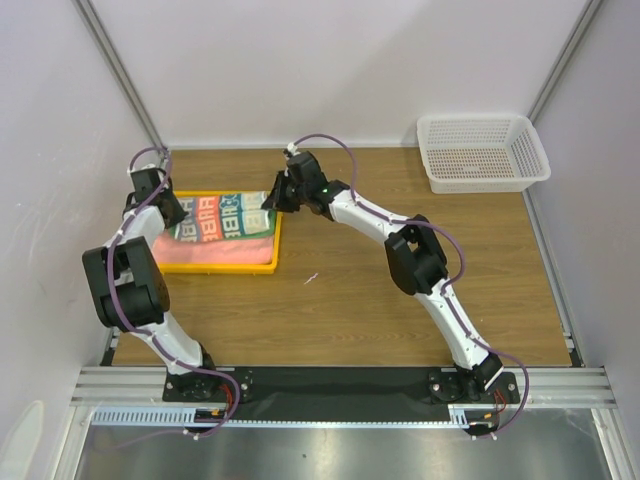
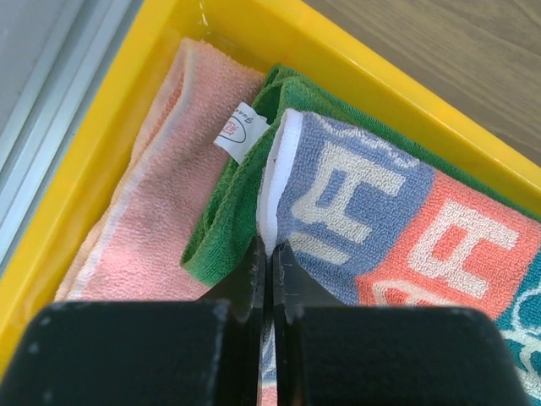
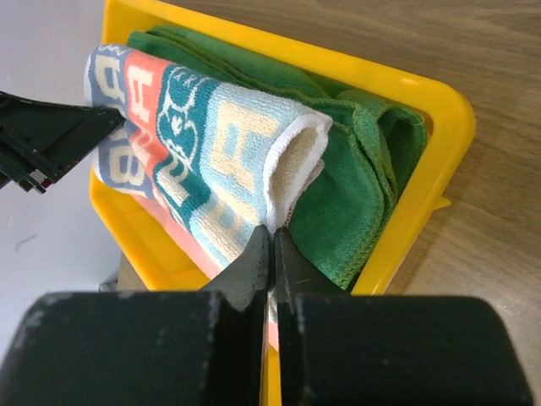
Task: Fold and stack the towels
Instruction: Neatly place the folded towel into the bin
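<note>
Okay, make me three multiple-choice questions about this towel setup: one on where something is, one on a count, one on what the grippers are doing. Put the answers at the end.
1. Where does the white mesh basket stand?
A) far right corner of the table
B) near left corner
C) centre

2. How many towels lie in the yellow tray?
A) one
B) two
C) three

3. What state are the left gripper and right gripper in?
A) both open
B) both shut on the patterned towel
C) only one shut

Answers:
1 A: the overhead view shows it in that corner.
2 C: the pink towel, green towel and patterned one all lie there.
3 B: each wrist view shows jaws closed on its folded edge.
</note>
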Action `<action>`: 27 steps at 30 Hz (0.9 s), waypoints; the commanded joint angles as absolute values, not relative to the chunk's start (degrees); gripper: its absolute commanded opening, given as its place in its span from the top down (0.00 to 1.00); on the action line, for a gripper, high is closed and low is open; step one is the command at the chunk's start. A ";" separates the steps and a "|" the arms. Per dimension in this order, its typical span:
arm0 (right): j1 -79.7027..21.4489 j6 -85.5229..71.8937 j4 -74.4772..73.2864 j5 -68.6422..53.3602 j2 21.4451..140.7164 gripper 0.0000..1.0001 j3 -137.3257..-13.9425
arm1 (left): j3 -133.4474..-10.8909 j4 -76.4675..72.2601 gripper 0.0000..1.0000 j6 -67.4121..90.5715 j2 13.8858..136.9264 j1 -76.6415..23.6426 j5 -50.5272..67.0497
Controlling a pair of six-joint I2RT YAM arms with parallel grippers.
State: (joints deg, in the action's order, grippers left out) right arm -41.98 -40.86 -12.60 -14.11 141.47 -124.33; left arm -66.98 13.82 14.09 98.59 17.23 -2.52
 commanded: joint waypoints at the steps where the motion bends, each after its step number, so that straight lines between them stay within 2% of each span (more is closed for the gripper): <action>1: -38.06 -37.35 -17.67 -7.74 142.29 1.00 -125.60 | -67.94 8.00 0.99 13.01 99.05 21.09 -13.27; 3: -37.71 -37.35 -17.93 -8.43 142.64 0.96 -126.12 | -68.20 8.00 0.97 13.01 99.14 21.09 -13.62; 5: -37.62 -37.00 -17.93 -8.88 142.65 0.86 -126.65 | -68.90 8.87 0.91 13.36 99.05 21.09 -13.36; 6: -37.62 -36.57 -18.19 -8.79 142.73 0.81 -127.61 | -69.52 9.14 0.82 13.71 98.88 21.01 -11.79; 7: -37.79 -35.95 -18.37 -8.35 142.82 0.71 -128.23 | -69.61 8.88 0.78 13.88 98.70 20.92 -11.43; 8: -37.62 -35.77 -18.28 -8.18 142.82 0.66 -128.58 | -69.70 8.70 0.65 14.32 98.35 20.74 -11.43; 11: -37.71 -35.16 -18.80 -8.79 143.87 0.56 -131.65 | -71.19 8.79 0.43 13.37 98.00 18.55 -12.39; 13: -37.71 -34.55 -21.17 -8.96 143.71 0.53 -134.64 | -73.64 10.19 0.40 12.22 97.56 15.92 -14.14; 14: -37.71 -33.93 -21.53 -8.96 143.01 0.52 -135.00 | -74.35 10.46 0.34 10.91 97.30 15.04 -16.06; 16: -37.62 -33.14 -21.27 -9.05 141.25 0.48 -134.13 | -76.46 11.50 0.28 10.46 96.07 12.75 -18.01; 22: -37.27 -29.97 -21.35 -10.46 131.67 0.28 -130.35 | -76.47 10.03 0.20 11.34 88.70 5.64 -12.48; 24: -36.65 -28.75 -21.45 -10.46 127.02 0.25 -126.40 | -74.98 9.23 0.17 11.78 87.37 1.61 -11.52; 27: -34.37 -28.39 -19.69 -9.23 119.13 0.13 -116.84 | -72.35 7.92 0.12 12.92 85.96 -3.24 -10.73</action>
State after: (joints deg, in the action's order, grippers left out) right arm -36.82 -30.81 -21.85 -9.93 130.65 -122.04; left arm -74.54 10.52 12.51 89.03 0.86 -12.86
